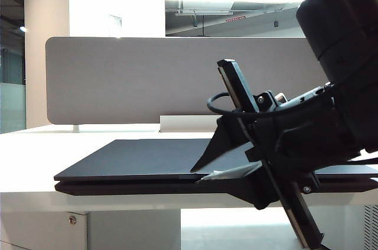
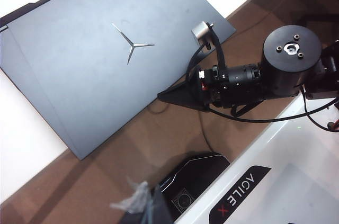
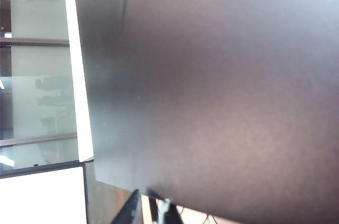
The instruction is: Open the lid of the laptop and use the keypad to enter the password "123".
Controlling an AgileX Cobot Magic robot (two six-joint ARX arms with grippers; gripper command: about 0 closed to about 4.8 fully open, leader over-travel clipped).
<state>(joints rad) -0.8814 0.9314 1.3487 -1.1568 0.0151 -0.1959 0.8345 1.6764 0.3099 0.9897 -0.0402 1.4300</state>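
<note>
**Laptop shut, right gripper at its front edge**

The laptop (image 1: 147,170) lies closed on the white table (image 1: 35,155), its lid (image 2: 106,60) flat and the star emblem (image 2: 131,45) plain in the left wrist view. The keypad is hidden under the lid. The right gripper (image 1: 204,170) sits at the laptop's front edge, one dark finger (image 1: 215,146) over the lid and a pale one (image 1: 227,173) at the seam; whether they pinch the lid or merely flank it I cannot tell (the arm's bulk covers much of that corner). The right wrist view is filled almost wholly by blurred black lid. The left gripper (image 2: 140,205) hangs off the table beside the laptop, only partly in view and blurred, its fingers together on nothing. A grey divider panel (image 1: 147,78) stands behind.
</note>
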